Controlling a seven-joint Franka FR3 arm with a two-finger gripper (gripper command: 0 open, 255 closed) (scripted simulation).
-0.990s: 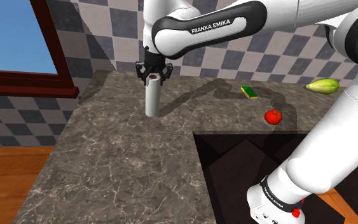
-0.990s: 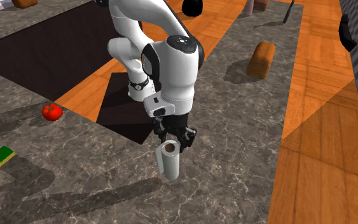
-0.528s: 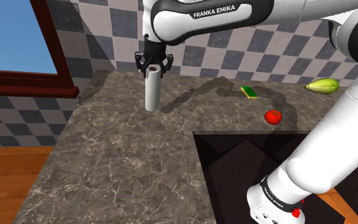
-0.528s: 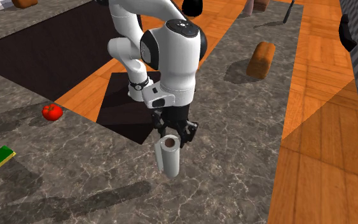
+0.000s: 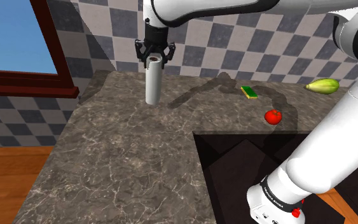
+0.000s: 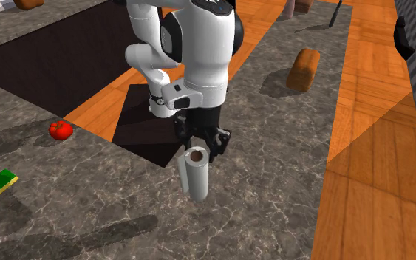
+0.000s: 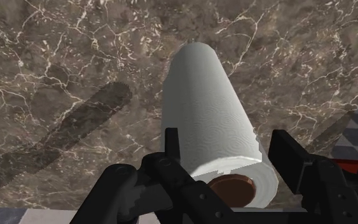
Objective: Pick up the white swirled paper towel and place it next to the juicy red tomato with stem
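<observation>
A white paper towel roll (image 5: 153, 81) with a brown core hangs upright above the dark marble counter (image 5: 120, 159), clear of it. My black gripper (image 5: 154, 53) is shut on the roll's top end. The roll (image 6: 195, 174) and gripper (image 6: 201, 145) also appear in the second exterior view. In the wrist view the roll (image 7: 212, 133) sits clasped between the fingers (image 7: 172, 144), its shadow on the counter below. The red tomato (image 5: 273, 116) with stem rests on the counter near the sink edge, far toward the shoulder view's right; the tomato (image 6: 60, 130) is small in the second exterior view.
A green and yellow sponge (image 5: 250, 91) lies behind the tomato. A pale green squash (image 5: 322, 86) sits at the shoulder view's far right. The dark sink basin (image 5: 234, 165) opens in front of the tomato. A checkered wall and a window frame (image 5: 25, 83) bound the counter.
The gripper has risen with the paper towel roll, lifting it off the counter. Its shadow on the marble has drifted away from the roll's base.
</observation>
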